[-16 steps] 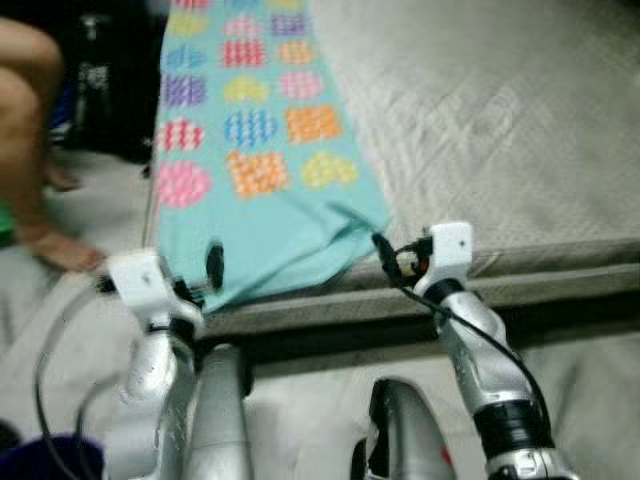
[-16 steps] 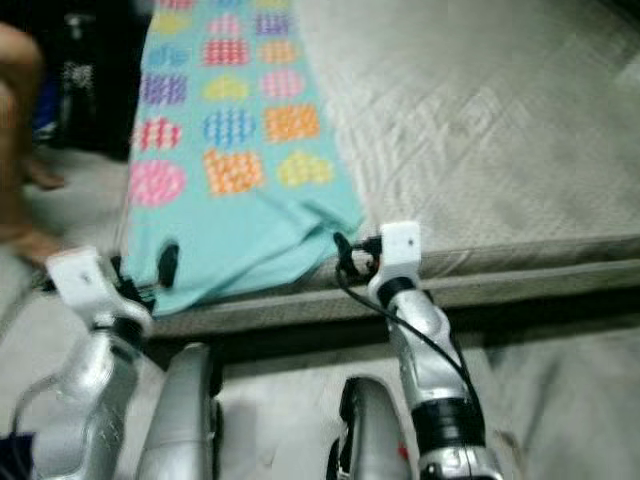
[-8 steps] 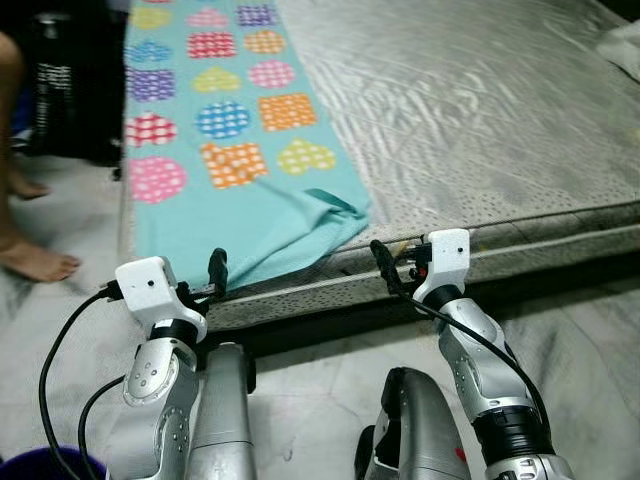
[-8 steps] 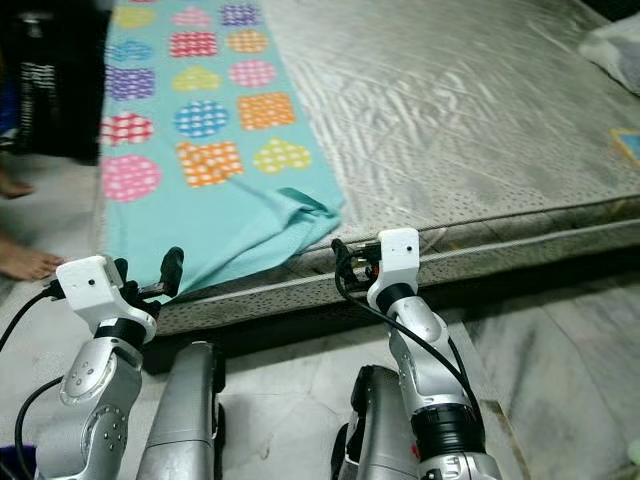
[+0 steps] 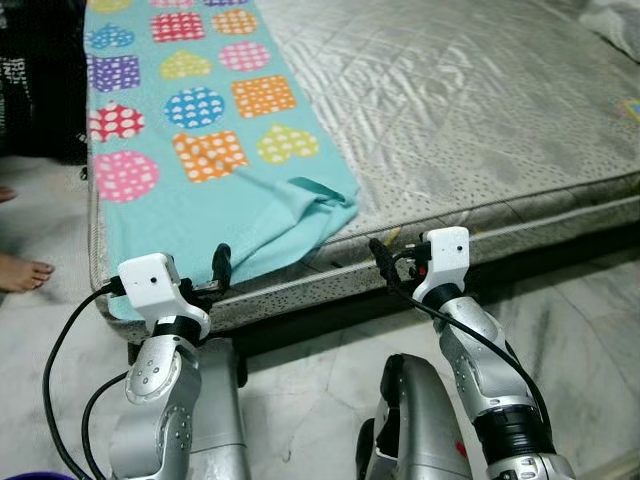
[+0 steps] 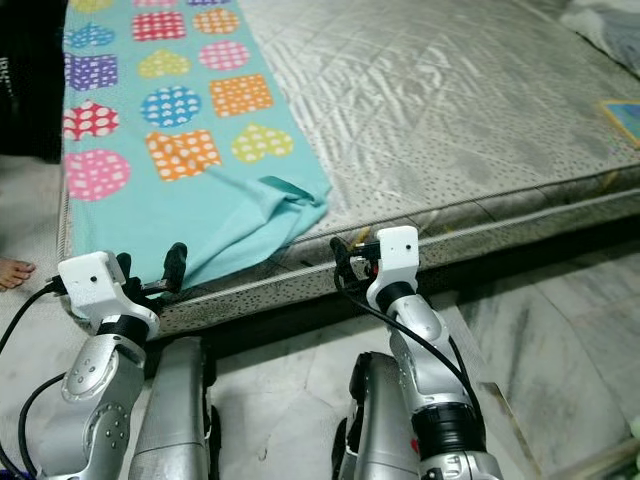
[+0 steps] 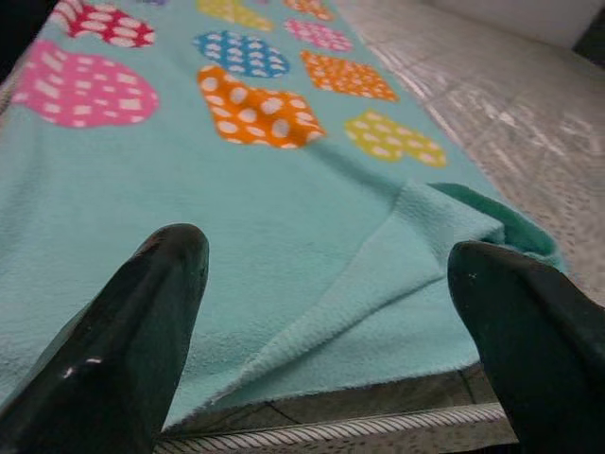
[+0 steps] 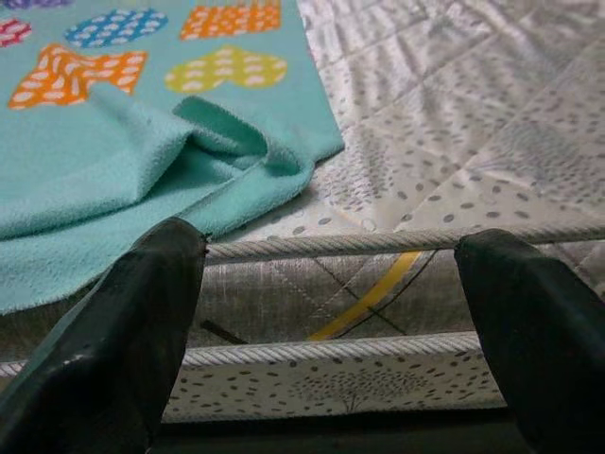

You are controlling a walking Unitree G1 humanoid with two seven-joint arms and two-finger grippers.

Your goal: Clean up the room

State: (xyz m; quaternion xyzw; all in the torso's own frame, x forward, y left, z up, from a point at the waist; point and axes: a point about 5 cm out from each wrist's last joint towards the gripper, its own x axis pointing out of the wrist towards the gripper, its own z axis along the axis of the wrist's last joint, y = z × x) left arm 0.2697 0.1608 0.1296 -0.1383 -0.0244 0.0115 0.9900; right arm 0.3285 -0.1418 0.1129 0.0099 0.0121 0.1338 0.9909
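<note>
A turquoise blanket [image 5: 200,150] with coloured hearts, squares and circles lies along the left side of a grey quilted mattress [image 5: 480,110]. Its near corner [image 5: 315,200] is folded over and rumpled at the mattress's front edge. My left gripper [image 7: 331,359] is open, level with the front edge, just short of the blanket's hem. My right gripper [image 8: 331,331] is open too, facing the mattress's piped side a little right of the rumpled corner [image 8: 236,151]. Neither gripper has anything between its fingers.
A person's bare foot [image 5: 22,270] rests on the marble floor [image 5: 600,330] at the left. Dark furniture [image 5: 35,90] stands beside the bed's left side. A white cloth or bag [image 5: 615,15] and a small coloured item [image 6: 620,108] lie at the mattress's far right.
The camera has swung right and the blur has cleared, so the bed and the person's legs have slid left in the picture. Both grippers keep the same open pose before the mattress edge.
</note>
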